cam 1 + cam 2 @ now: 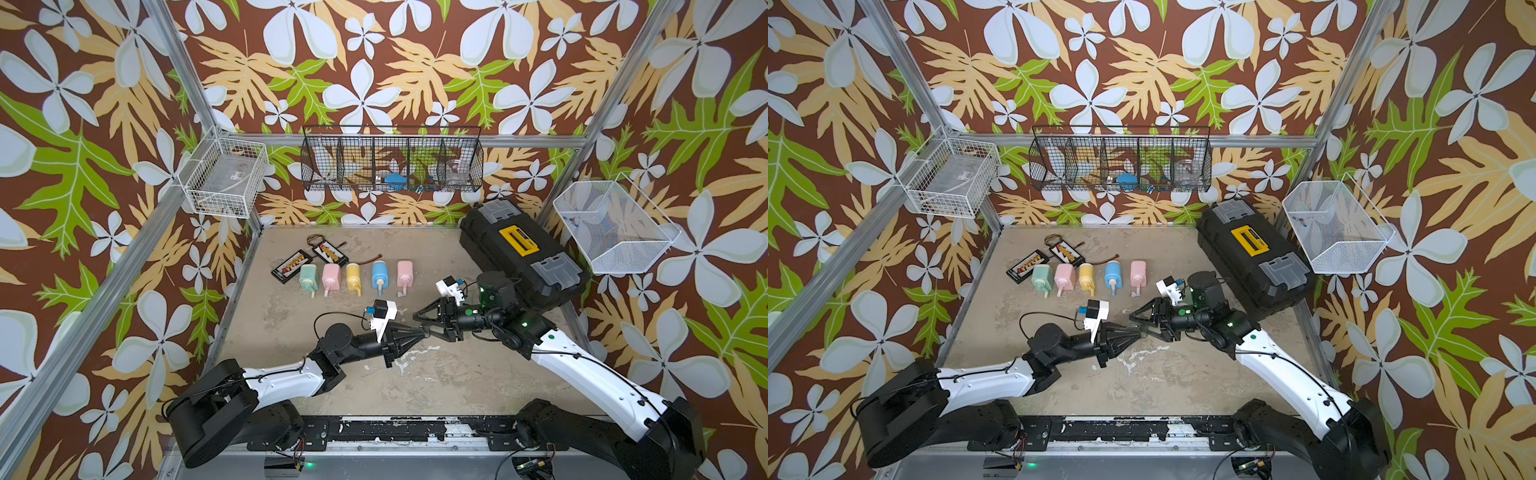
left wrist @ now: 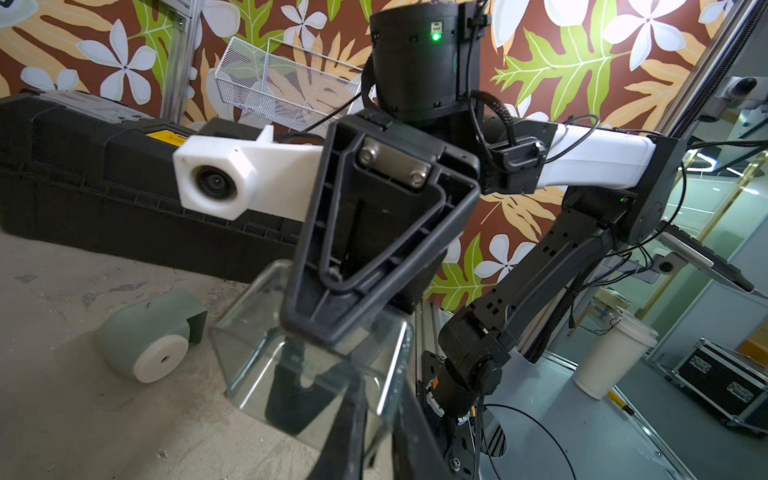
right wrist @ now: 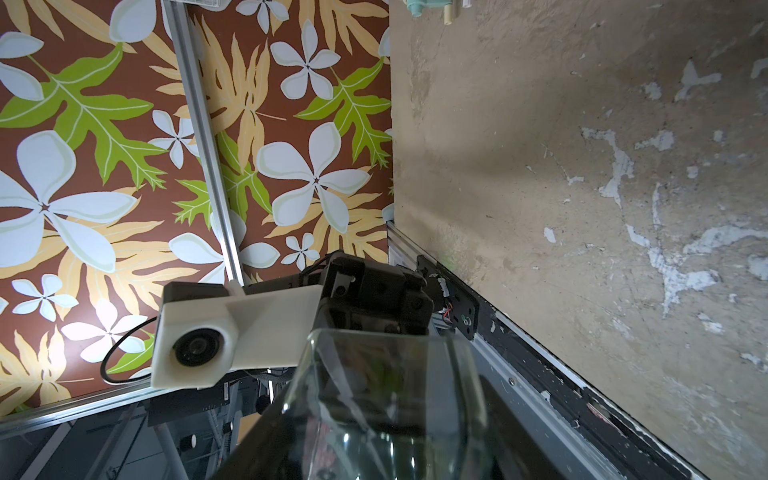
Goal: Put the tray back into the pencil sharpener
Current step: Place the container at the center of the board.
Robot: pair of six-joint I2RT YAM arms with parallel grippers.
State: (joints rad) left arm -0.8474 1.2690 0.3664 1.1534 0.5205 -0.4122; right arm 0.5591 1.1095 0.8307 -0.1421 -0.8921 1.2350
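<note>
Item: clear plastic tray (image 2: 291, 353), empty, held off the table (image 1: 332, 374) in front of the black toolbox (image 1: 519, 253), well clear of its near long side. Holders: right gripper (image 1: 420, 322), jaws partly apart and clamped across the tray, one finger outside and one seen through the clear wall. Left gripper (image 1: 424, 331), jaws together, pinching the tray's near wall from the opposite side. Receiving part: sage-green pencil sharpener (image 2: 149, 336), lying on its side on the table just before the toolbox, its slot open and empty; hidden under the arms in both top views. Step, as judged: a mid-air transfer or regrip, insertion not yet begun. Next move calls for one gripper letting go, the tray being squared to the slot, and the sharpener body being braced against sliding.
</note>
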